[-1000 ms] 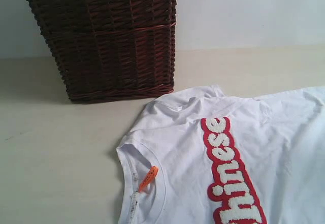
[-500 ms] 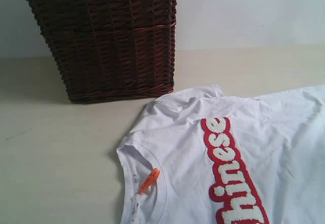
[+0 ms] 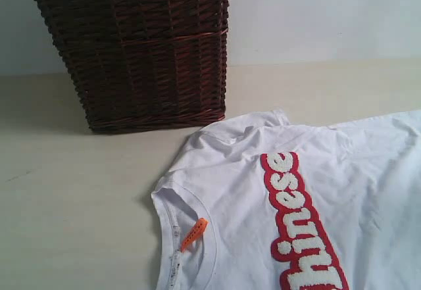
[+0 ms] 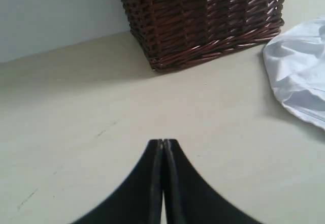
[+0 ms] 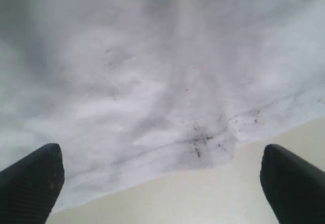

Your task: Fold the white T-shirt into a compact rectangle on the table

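The white T-shirt (image 3: 342,191) lies spread on the cream table (image 3: 72,191), its red band of white letters (image 3: 297,221) face up and a small orange tag (image 3: 193,233) at the collar. No arm shows in the exterior view. My left gripper (image 4: 163,144) is shut with nothing in it, over bare table; a bunched part of the T-shirt (image 4: 299,71) lies off to its side. My right gripper (image 5: 161,176) is wide open just above a hemmed edge of the T-shirt (image 5: 152,92), one black fingertip (image 5: 35,176) at each side, nothing between them.
A dark red-brown wicker basket (image 3: 135,47) stands at the back left of the table, close to the shirt's shoulder; it also appears beyond the left gripper as the basket (image 4: 203,16). A pale wall (image 3: 322,14) rises behind the table.
The shirt has shifted very slightly; the tag and the collar sit a little lower than a second ago. Otherwise nothing has moved.
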`<state>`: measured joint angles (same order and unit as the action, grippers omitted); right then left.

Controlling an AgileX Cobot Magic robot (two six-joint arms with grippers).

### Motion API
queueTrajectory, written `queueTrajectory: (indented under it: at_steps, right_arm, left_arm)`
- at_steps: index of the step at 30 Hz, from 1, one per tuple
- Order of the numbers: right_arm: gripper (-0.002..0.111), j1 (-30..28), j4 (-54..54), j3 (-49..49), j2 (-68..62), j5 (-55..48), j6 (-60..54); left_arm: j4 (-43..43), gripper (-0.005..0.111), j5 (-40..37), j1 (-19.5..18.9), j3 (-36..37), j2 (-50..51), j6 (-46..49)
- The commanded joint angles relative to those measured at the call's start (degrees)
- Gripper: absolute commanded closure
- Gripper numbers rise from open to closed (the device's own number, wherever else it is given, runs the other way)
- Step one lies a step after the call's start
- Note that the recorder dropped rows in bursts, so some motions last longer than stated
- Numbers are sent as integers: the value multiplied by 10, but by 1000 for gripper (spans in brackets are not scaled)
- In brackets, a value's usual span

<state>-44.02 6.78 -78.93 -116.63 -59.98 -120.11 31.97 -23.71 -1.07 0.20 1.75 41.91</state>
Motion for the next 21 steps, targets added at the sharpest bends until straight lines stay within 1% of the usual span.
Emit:
queueTrajectory:
  at_steps: [1, 5, 7, 8, 9, 12, 13, 15, 17, 18, 19, 21]
  right_arm:
    - [4, 21, 1, -7, 31, 25, -12]
    - [4, 27, 143, -7, 64, 73, 5]
    - [4, 27, 259, -7, 82, 88, 53]
    - [4, 27, 327, -7, 90, 99, 99]
    - [4, 27, 393, -7, 99, 112, 192]
    - [4, 27, 554, -7, 125, 109, 361]
    - [4, 27, 591, -7, 132, 100, 389]
    - [4, 27, 669, -7, 151, 81, 408]
    - [4, 27, 704, -7, 173, 81, 415]
    - [4, 31, 704, -7, 188, 106, 426]
    - [5, 36, 687, -7, 205, 138, 438]
    - [9, 55, 635, -1, 245, 254, 456]
  left_arm:
    - [0, 107, 4, 0, -2, -3, -2]
    - [0, 107, 4, 0, -2, -3, -2]
    - [0, 107, 4, 0, -2, -3, -2]
    - [0, 107, 4, 0, -2, -3, -2]
    - [0, 107, 4, 0, -2, -3, -2]
    - [0, 107, 4, 0, -2, -3, -2]
    - [0, 107, 4, 0, -2, -3, -2]
    - [0, 107, 4, 0, -2, -3, -2]
    - [0, 107, 4, 0, -2, -3, -2]
    - [0, 107, 4, 0, -2, -3, -2]
    - [0, 107, 4, 0, -2, -3, -2]
    - [0, 107, 4, 0, -2, -3, -2]
